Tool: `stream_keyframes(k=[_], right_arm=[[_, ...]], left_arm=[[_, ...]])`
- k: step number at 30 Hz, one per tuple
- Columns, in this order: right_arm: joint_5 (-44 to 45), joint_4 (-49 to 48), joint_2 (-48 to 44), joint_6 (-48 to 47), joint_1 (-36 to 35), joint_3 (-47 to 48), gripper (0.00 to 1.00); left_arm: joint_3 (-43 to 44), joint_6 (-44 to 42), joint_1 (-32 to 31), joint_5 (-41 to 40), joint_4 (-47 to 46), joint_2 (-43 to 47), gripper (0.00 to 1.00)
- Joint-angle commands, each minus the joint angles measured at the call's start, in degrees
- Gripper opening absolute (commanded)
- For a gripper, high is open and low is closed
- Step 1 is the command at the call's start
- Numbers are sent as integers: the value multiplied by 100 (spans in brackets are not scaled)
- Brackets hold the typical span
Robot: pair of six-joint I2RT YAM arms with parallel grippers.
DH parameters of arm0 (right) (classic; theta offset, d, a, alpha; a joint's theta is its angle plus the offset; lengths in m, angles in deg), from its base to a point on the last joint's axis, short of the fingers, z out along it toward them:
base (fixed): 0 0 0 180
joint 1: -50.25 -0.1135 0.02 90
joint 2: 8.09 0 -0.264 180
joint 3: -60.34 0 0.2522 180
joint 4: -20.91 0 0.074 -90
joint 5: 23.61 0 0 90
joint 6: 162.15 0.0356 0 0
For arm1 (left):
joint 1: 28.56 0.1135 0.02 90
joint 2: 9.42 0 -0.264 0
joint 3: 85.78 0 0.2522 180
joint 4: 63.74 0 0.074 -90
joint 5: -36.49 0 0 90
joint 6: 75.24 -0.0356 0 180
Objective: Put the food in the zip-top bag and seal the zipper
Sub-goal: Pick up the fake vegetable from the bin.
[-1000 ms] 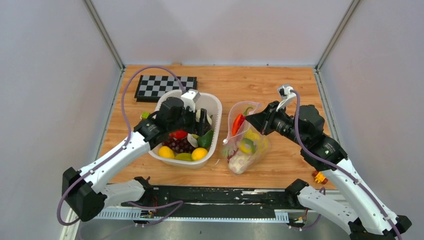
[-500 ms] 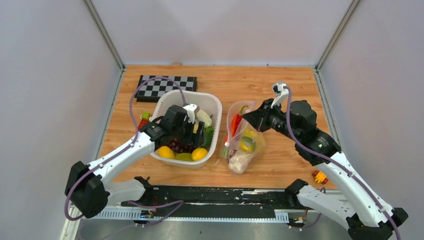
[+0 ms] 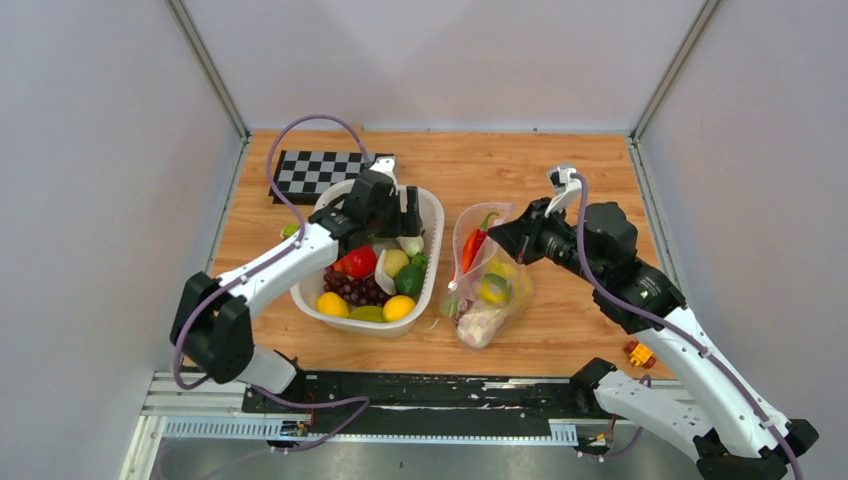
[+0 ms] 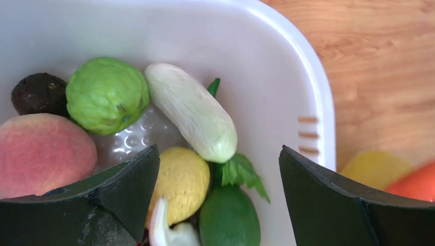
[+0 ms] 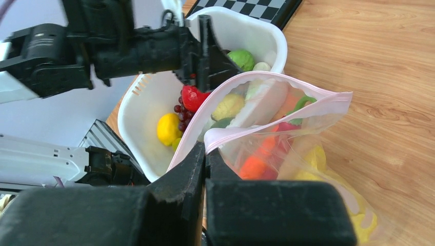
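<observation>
Left gripper: the left gripper (image 4: 218,154) hangs over the far end of the white basket (image 3: 437,214), its fingers spread wide with nothing between them (the wrist view looks straight down past the two black fingers).
Under the left gripper: a long white vegetable (image 4: 192,110), a bumpy green fruit (image 4: 106,95), a peach (image 4: 43,154), a yellow fruit (image 4: 182,179) and a green lime (image 4: 229,218) lie in the basket, and the fingers touch none of them.
Near end of the basket: dark grapes (image 3: 355,288) sit in the middle, and two lemons (image 3: 332,304) lie against the near wall.
Right gripper: the right gripper (image 5: 206,152) is pressed together, pinching the near lip of the bag's mouth and holding it up.
Zip-top bag: the zip-top bag (image 5: 318,148) rests on the wooden counter (image 3: 560,170) just to the right of the basket.
Zipper: the pink zipper (image 5: 308,106) is unsealed, and the mouth gapes wide.
Inside the bag: a red chili (image 3: 476,248) stands near the mouth, with a yellow piece (image 3: 497,290) and a pale piece (image 3: 478,322) lower down.
Back left of the counter: a checkerboard (image 3: 315,170) lies flat behind the basket.
</observation>
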Motion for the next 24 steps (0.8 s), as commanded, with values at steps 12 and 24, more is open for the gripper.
stream_keyframes(k=[12,24], right_arm=[[-222,-460,-118,-48,-16,191,0],[-150,-421,-384,26,-16,61,0]], left_arm=[[1,3001,34,-648,-413,-1715,90],[-57,2777,13,-1082,-195,-1203,44]])
